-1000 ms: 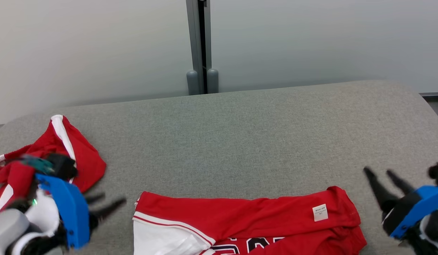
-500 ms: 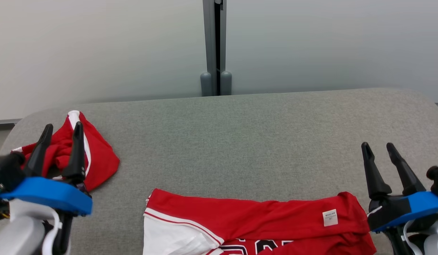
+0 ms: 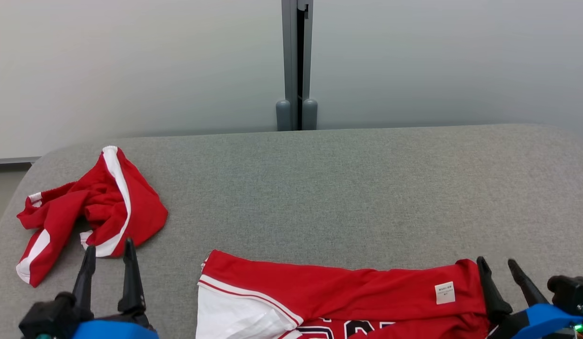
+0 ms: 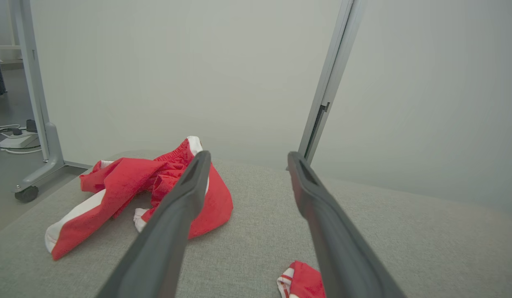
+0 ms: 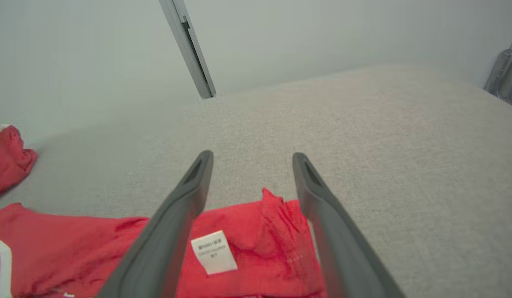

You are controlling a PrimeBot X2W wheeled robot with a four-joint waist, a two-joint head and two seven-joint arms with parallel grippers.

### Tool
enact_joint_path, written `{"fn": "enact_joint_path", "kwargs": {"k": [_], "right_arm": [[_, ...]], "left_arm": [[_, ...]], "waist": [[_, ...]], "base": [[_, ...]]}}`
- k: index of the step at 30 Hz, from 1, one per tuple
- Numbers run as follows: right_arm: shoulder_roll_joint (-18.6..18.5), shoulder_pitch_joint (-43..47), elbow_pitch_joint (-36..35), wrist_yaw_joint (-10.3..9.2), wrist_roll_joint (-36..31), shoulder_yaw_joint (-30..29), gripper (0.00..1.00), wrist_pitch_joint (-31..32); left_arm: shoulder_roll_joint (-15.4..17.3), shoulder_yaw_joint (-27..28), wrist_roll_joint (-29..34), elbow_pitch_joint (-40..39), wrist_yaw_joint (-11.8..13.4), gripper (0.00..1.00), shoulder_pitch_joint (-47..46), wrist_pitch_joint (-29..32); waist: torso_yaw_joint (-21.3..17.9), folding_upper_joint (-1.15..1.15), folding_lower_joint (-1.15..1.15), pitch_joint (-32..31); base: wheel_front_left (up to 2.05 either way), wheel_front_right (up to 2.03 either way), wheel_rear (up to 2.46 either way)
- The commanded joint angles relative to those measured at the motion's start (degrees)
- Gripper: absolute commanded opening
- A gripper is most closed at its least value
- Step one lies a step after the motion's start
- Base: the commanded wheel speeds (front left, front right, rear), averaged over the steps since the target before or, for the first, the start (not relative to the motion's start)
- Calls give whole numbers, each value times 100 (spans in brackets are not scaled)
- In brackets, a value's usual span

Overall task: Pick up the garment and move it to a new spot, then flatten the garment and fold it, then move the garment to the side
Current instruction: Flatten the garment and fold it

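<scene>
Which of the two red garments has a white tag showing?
The spread-out garment at the front edge; its tag sits near the right end. The crumpled garment shows none.

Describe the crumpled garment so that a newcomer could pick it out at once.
Start at the grey padded table, then go to its left side, just ahead of the left gripper. There lies the crumpled garment, red with white stripes. Unlike the red jersey laid flat at the near edge, with its white tag, it sits bunched in a heap.

Two red garments, two pincers, one grey surface
</scene>
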Motion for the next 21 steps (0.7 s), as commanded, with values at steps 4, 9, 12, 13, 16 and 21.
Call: {"fn": "enact_joint_path", "kwargs": {"k": [4, 9, 12, 13, 16, 21], "right_arm": [[-90, -3, 278, 3, -9, -2, 100, 118], [-89, -233, 657, 3, -3, -99, 100, 589], [-98, -465, 921, 2, -52, -226, 100, 973], [-60, -530, 1053, 3, -32, -309, 100, 1145], [-20, -775, 1431, 3, -138, -526, 100, 1714], [53, -1053, 1877, 3, -99, -630, 100, 2494]], "left_arm": [[-327, 342, 234, 170, -384, 100, 177, -24], [-628, 637, 523, 360, -751, 100, 196, -25], [-765, 706, 657, 479, -911, 100, 126, -25], [-808, 739, 695, 515, -959, 100, 86, -24], [-913, 814, 802, 618, -1091, 100, 17, -24], [-1059, 903, 947, 788, -1237, 100, -102, -24]], "waist": [[-22, 0, 1, 41], [-39, 0, 1, 75], [-45, 0, 1, 105], [-43, 0, 1, 115], [-30, 0, 1, 157], [75, 0, 1, 255]], "base": [[0, 0, 0], [0, 0, 0], [0, 0, 0], [0, 0, 0], [0, 0, 0], [0, 0, 0]]}}
